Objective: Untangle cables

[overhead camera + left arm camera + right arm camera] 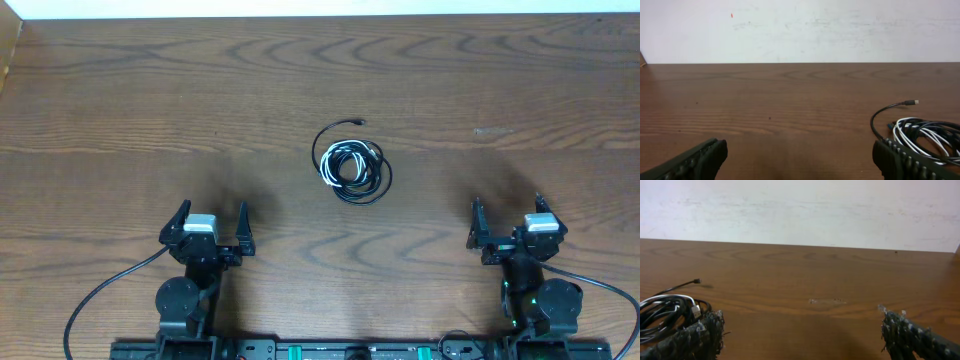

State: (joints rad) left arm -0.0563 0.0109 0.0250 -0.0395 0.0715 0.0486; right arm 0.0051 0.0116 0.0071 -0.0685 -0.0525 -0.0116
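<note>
The cables (349, 164) lie in one tangled coil at the table's middle: black loops wound with a white cord, one black plug end sticking out toward the far side. In the left wrist view the cables (920, 131) sit at the right, behind my right finger. The right wrist view has the cables (667, 311) at the far left. My left gripper (211, 221) stands open near the front left, well short of the coil, with nothing between its fingers. My right gripper (508, 214) is open too, front right, holding nothing.
The wooden table (150, 110) runs back to a white wall (800, 30). A faint pale smudge (826, 301) marks the wood ahead of the right gripper. Thick black arm wires (100, 295) trail at the front corners.
</note>
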